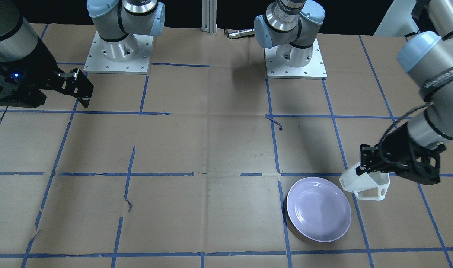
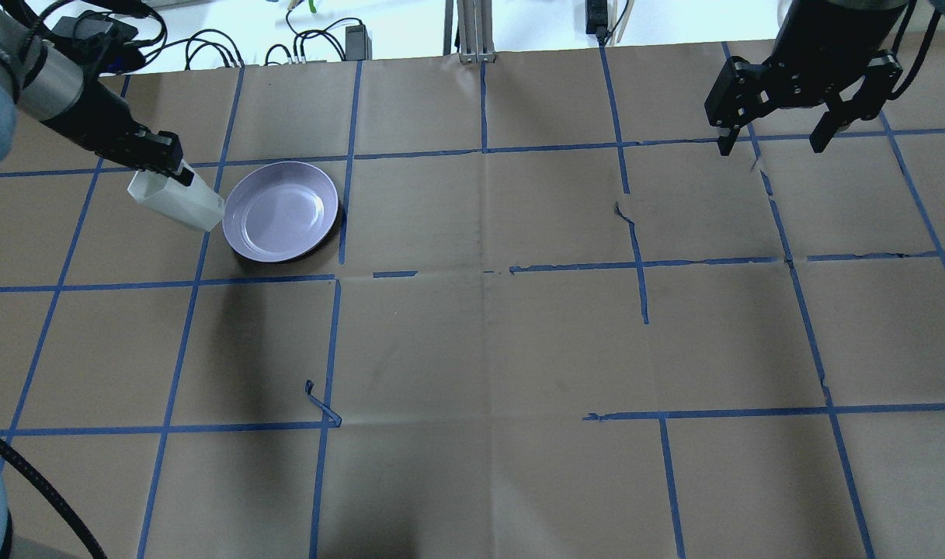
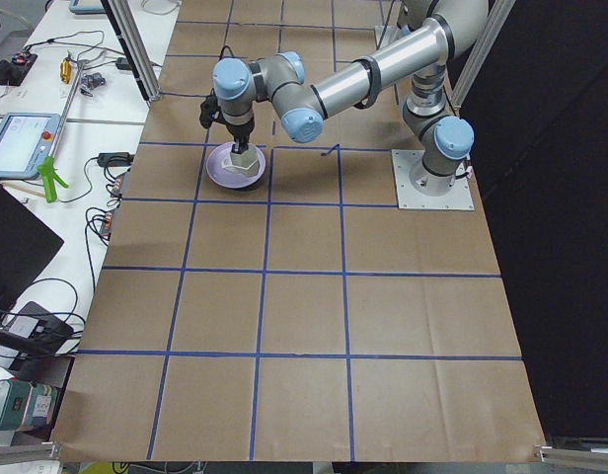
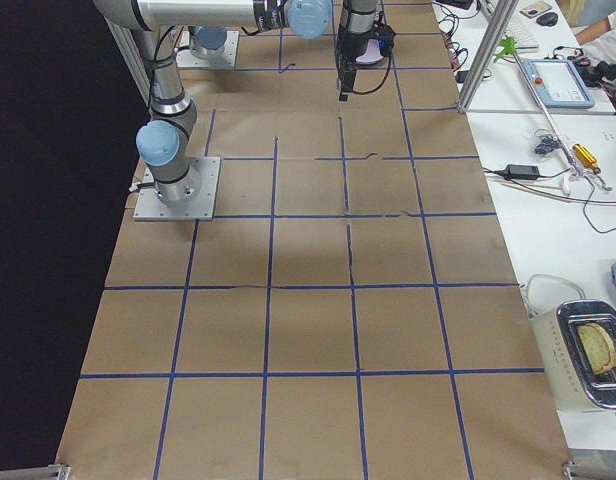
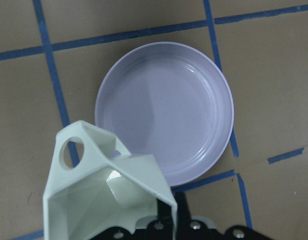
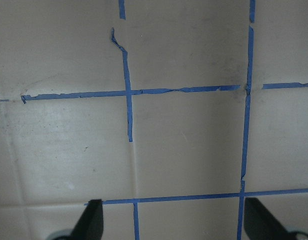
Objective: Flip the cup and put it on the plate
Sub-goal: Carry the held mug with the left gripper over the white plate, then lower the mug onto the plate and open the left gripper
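The white faceted cup (image 1: 366, 183) hangs in my left gripper (image 1: 367, 165), tilted on its side in the air just beside the plate's rim. It also shows in the overhead view (image 2: 175, 200) and close up in the left wrist view (image 5: 101, 187), with its open mouth toward the camera. The left gripper (image 2: 161, 159) is shut on the cup's rim wall. The lavender plate (image 1: 318, 209) lies flat on the table, seen too in the overhead view (image 2: 281, 210) and the left wrist view (image 5: 164, 110). My right gripper (image 2: 775, 140) is open and empty, high over the far right.
The table is brown cardboard with a blue tape grid. Both arm bases (image 1: 118, 48) stand on the robot's side. Cables and a power brick (image 2: 356, 39) lie beyond the far edge.
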